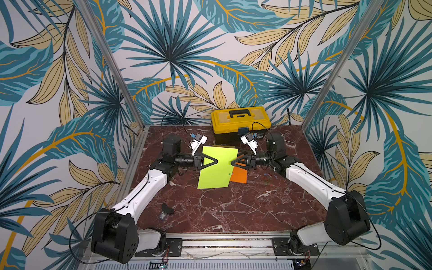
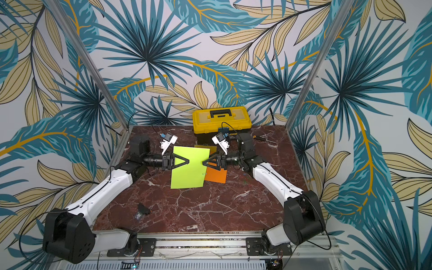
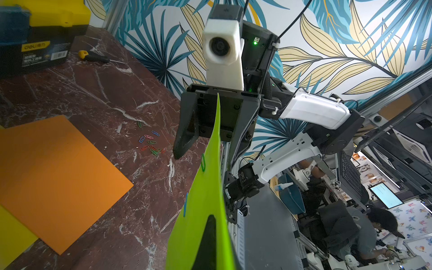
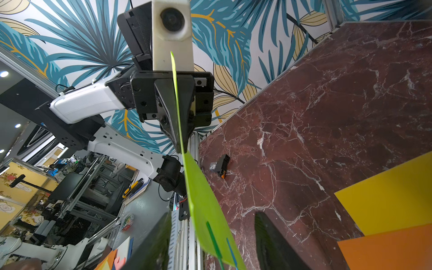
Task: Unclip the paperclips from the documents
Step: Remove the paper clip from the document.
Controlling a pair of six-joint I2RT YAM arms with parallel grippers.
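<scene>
This is a robotics lab. A test cell is framed by aluminium posts (image 1: 112,63) and lined with leaf-print wallpaper (image 1: 168,58). Inside it, the left arm (image 1: 140,196) and right arm (image 1: 311,182) are bolted to a metal rail (image 1: 233,243) at the near edge of a marble-patterned counter (image 1: 233,210). A yellow toolbox (image 1: 240,121) sits at the far edge, with a screwdriver (image 3: 93,56) to its right. The wrist views look out past the cell to more aluminium-frame rigs (image 4: 86,194), a lit monitor (image 3: 385,195), a person (image 3: 364,233) bent over a bench, and recessed ceiling lights (image 4: 4,74).
</scene>
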